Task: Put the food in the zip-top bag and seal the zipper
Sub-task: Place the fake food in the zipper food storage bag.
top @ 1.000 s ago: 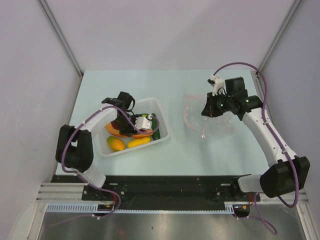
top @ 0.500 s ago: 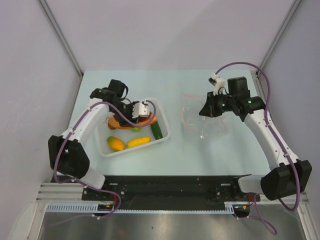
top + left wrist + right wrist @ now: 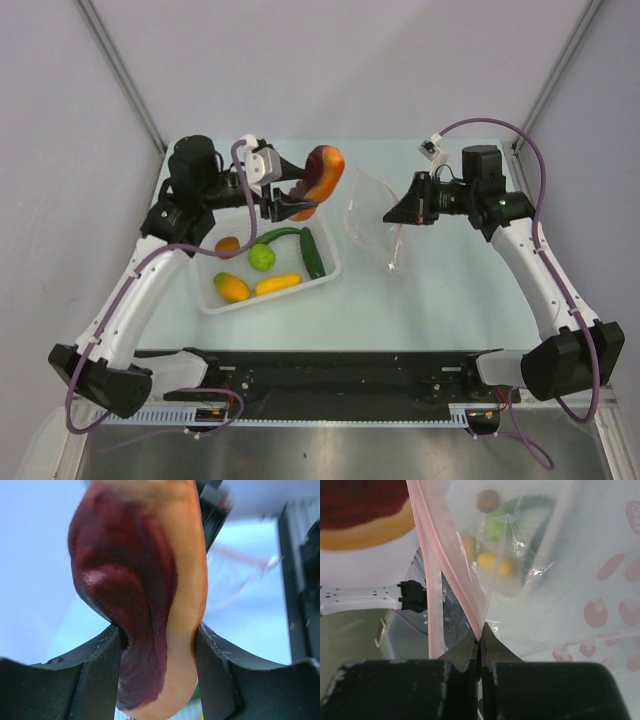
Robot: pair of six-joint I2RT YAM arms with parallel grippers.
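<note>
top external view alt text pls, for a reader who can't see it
The left tool holds a reddish-brown and orange food piece in the air beside the clear zip-top bag, which the right tool grips at its edge. A white basket on the pale table holds more toy food.

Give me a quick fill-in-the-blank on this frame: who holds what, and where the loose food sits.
1. The left gripper clamps the reddish-brown piece; the right gripper pinches the zip-top bag by its pink-red ____.
2. The lime-green ball lies in the white ____.
3. Only the ____ gripper holds food.
Missing: zipper; basket; left.
</note>
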